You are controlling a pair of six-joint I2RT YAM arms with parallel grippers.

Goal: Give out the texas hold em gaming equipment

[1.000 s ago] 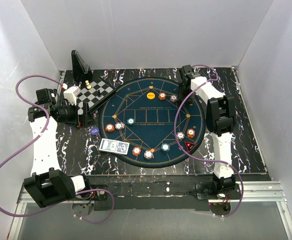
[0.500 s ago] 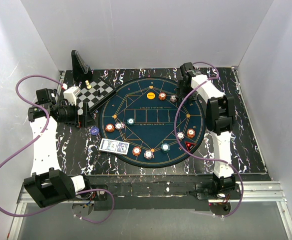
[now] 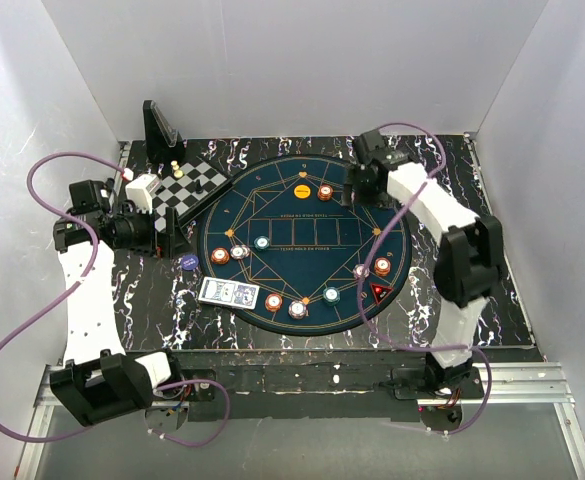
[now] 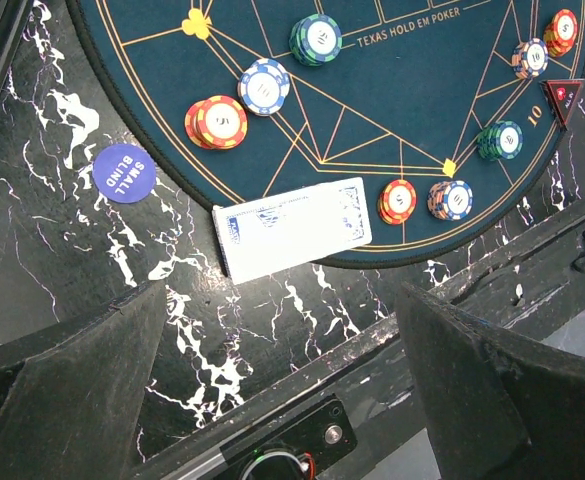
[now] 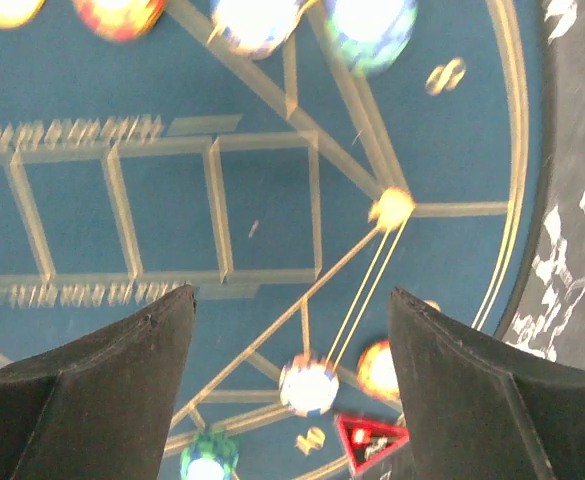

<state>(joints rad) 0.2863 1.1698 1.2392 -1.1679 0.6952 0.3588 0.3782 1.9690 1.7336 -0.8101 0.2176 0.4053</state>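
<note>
Right pincer [image 5: 290, 292] hangs over the mat [image 3: 292, 265] toward the table's [image 3: 152, 300] far right corner. Its fingers are wide apart with nothing between them, and that wrist view is blurred. Left pincer [image 4: 282, 290] is also wide and empty, up over the table's left side near the checkered board [image 3: 194, 184].

Chip stacks [image 4: 217, 120] sit in small groups around the mat's ring: orange, white-blue and green on the left, more along the near edge and the right. Yellow marker [image 3: 303, 190] is on the mat's far side, and the red triangular marker [image 3: 378, 292] is on its near right. The small blind marker [image 4: 122, 171] lies on bare table just off the mat's left rim. The stack of banknotes [image 4: 292, 228] lies flat across the mat's near-left rim, partly on the mat and partly on the table. An orange stack [image 4: 397, 200] sits just beside its right end.

Likely step: chips look mostly spread out, so the banknotes seem next, and the left pincer is the closer one. To do it well, come straight down with the fingers across the banknotes' narrow width. Stay clear of the orange stack at their end, close slowly so the banknotes don't fan, and lift before moving sideways.

Containers: no box, tray or rack in view. I can't tell whether the banknotes are bound or loose.
</note>
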